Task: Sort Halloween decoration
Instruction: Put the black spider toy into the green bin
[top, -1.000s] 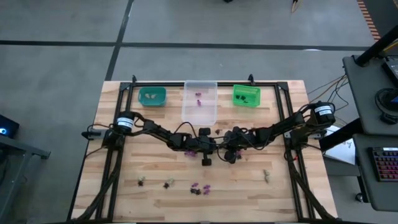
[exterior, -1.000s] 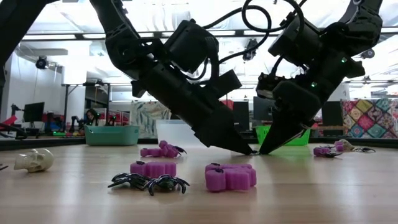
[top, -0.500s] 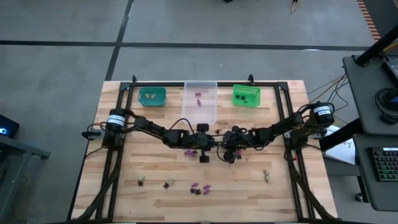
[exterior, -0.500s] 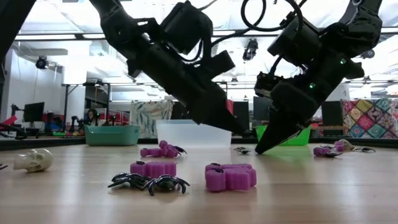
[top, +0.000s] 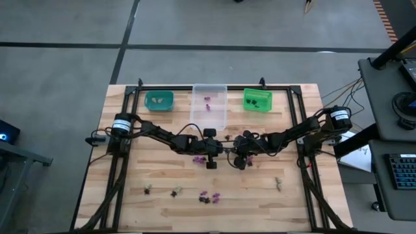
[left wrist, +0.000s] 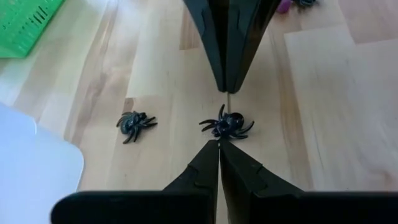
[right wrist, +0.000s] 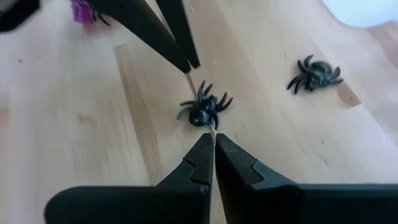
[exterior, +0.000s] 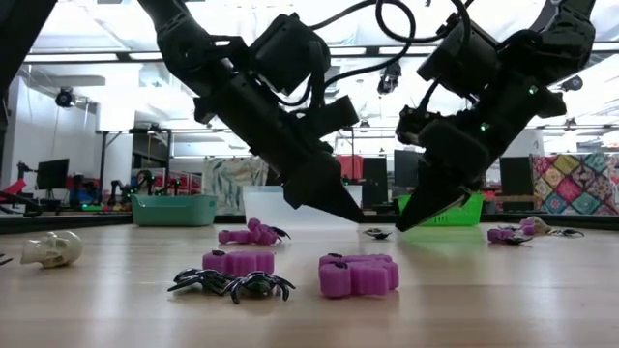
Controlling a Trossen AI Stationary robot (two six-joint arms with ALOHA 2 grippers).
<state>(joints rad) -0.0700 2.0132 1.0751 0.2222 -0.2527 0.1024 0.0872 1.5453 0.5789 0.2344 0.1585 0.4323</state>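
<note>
2 closed grippers, left gripper and right gripper, flank black spider.

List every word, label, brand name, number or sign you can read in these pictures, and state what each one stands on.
None can be read.
White bands on the two dark arms' base joints: any print is too small to read.
Teal plastic bin, clear plastic bin, green plastic bin: no label shows.
Black plastic spiders: unmarked.

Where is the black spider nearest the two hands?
In both wrist views, the black spider lies on the table midway between the shut left hand and right hand.
</note>
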